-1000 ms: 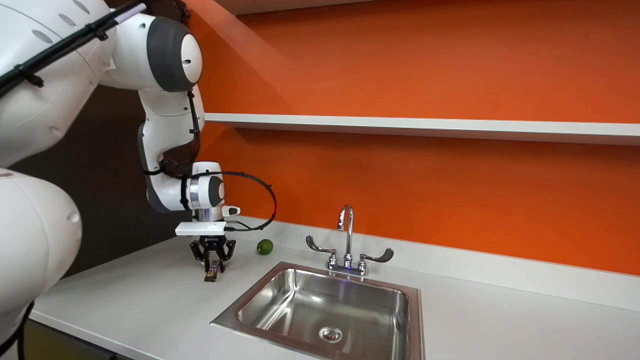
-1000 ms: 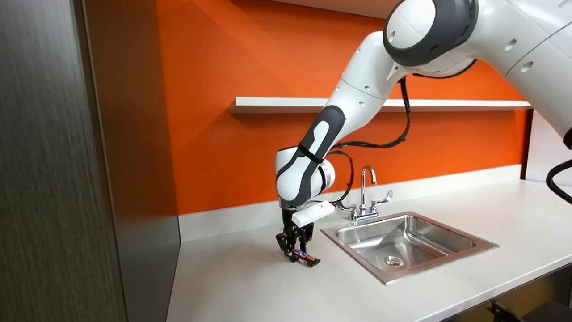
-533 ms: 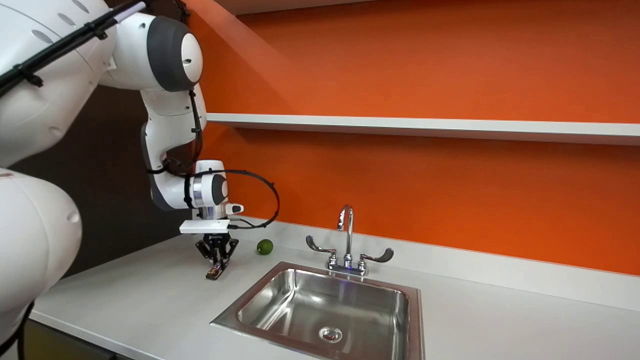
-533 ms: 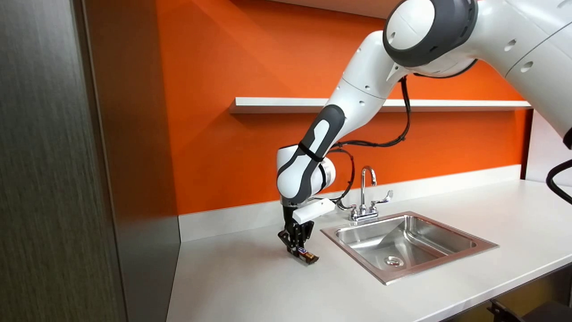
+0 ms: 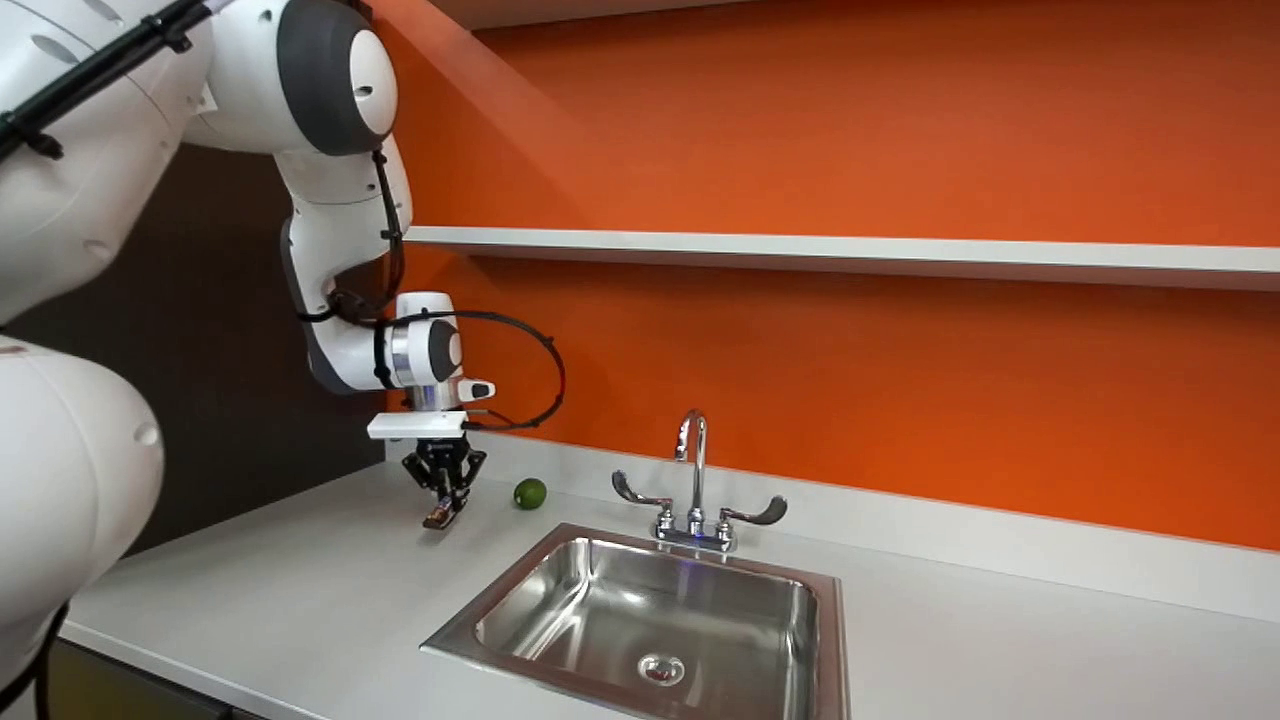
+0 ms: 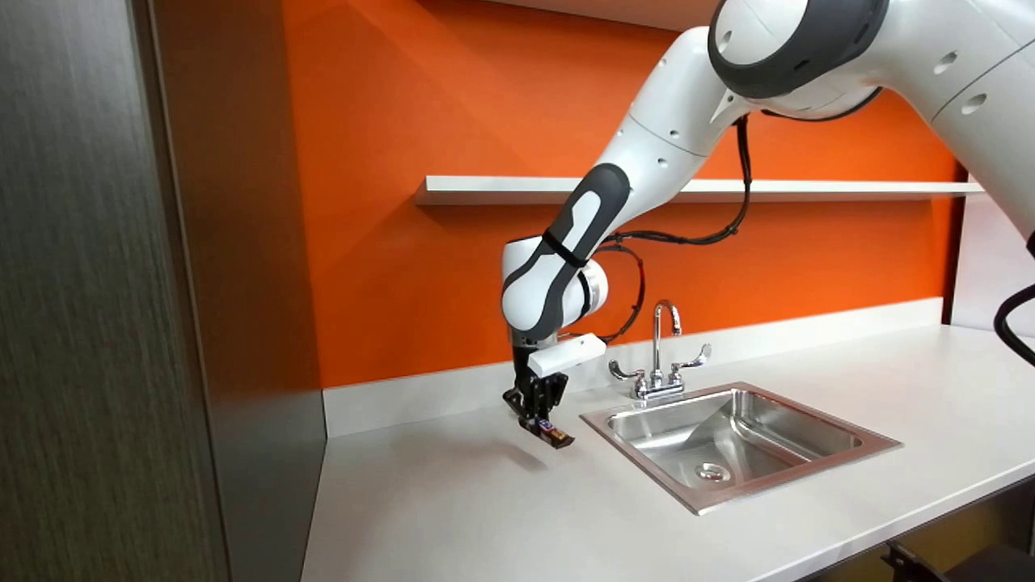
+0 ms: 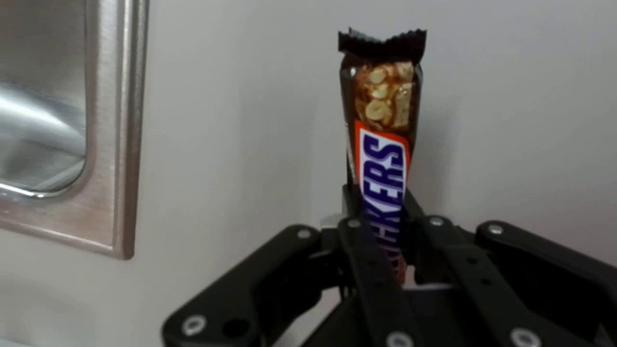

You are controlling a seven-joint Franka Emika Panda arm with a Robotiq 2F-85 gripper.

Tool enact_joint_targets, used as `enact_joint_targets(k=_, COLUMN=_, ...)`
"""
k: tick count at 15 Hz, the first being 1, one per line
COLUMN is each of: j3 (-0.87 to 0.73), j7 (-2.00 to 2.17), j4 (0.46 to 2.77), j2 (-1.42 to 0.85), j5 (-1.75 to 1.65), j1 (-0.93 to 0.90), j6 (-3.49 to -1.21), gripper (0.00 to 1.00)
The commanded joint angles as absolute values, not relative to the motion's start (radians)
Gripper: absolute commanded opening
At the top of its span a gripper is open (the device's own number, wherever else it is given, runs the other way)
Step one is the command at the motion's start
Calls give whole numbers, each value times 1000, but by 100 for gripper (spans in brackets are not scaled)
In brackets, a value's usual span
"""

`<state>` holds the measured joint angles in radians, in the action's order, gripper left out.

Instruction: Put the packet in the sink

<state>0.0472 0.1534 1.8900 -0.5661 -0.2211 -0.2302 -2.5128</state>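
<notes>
A Snickers bar (image 7: 382, 154) is being pinched by the tool (image 7: 382, 205), right there in the wrist view: the black fingers (image 7: 371, 274) are being set against both long sides, the jaws being parted only by the bar between them. The lower stretch is being partly covered by those fingers, while the crimped dark end and much of the lettering are being left in plain sight.

Clear of the desk (image 6: 453, 517), the bar is being held just above it, and in an exterior view a soft shadow (image 6: 524, 459) is being cast on the surface below.

And the sink (image 5: 830, 640)? The bar is being held outside it, over the desk beside the rim, with a gap being left between the two. Light is being thrown back by the steel basin, a round drain (image 5: 661, 669) is being shown at its bottom, and along the back edge a chrome two-handled faucet (image 5: 698, 485) is being seen.

Close to the backsplash (image 5: 960, 535), a green ball (image 5: 530, 493) is being supported by the desk, near the tool but apart from it. Behind everything, the orange wall (image 5: 840, 380) is being crossed by a white shelf (image 5: 840, 246).
</notes>
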Motion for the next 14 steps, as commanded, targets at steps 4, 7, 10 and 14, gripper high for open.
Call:
enact_joint_targets(k=4, j3=38, j7=192, j4=1949, j2=-427, j5=-212, j1=-238, j6=-2429, gripper=5)
enact_joint_targets(k=7, j3=34, j7=204, j4=1968, j2=-404, j5=-207, j1=-225, j6=-2420, gripper=5)
enact_joint_targets(k=10, j3=20, j7=204, j4=2006, j2=-384, j5=-195, j1=-199, j6=-2430, gripper=5)
enact_joint_targets(k=14, j3=-14, j7=199, j4=2073, j2=-363, j5=-165, j1=-147, j6=-2457, gripper=5)
